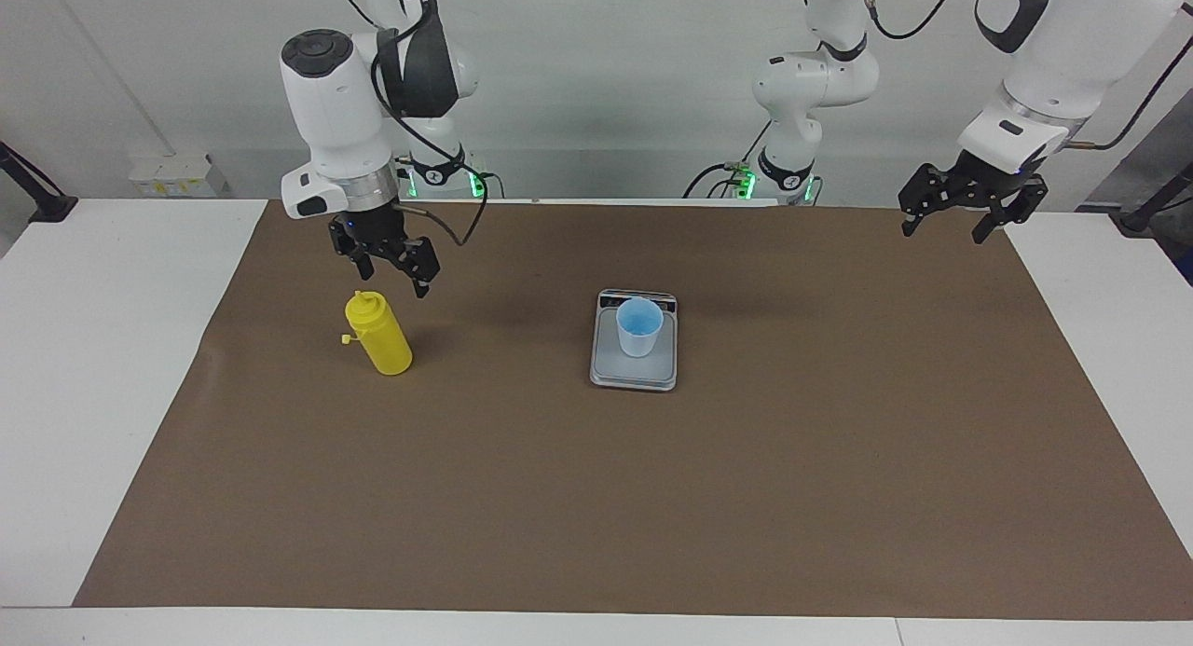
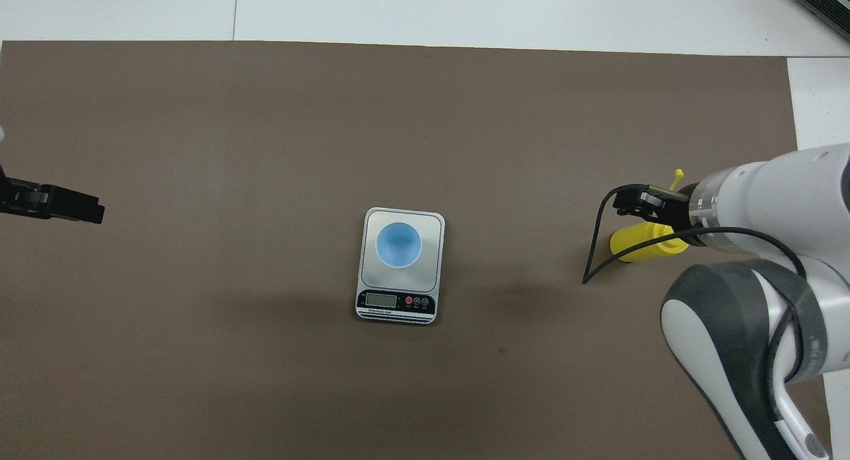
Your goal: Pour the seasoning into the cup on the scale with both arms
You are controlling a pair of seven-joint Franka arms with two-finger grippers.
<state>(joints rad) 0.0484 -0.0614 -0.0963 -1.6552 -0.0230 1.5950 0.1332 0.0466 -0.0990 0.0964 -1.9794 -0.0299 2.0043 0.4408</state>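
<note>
**Right gripper poised above the yellow bottle, fingers spread**

Right gripper [image 1: 390, 271], black and two-fingered, hangs with its fingers apart and holding nothing, just over the nozzle cap of the small bright yellow plastic squeeze bottle [image 1: 377, 334], which stands on the brown paper mat [image 1: 596, 497] toward the right arm's end of the table. Left gripper [image 1: 969, 213] waits raised over the mat's edge at the left arm's end, likewise spread and empty. Mid-table, the flat silver-grey kitchen scale [image 1: 634, 374] has its dark display strip toward the robots. On its pale plate stands the small light blue translucent plastic cup [image 1: 639, 326], upright.
</note>
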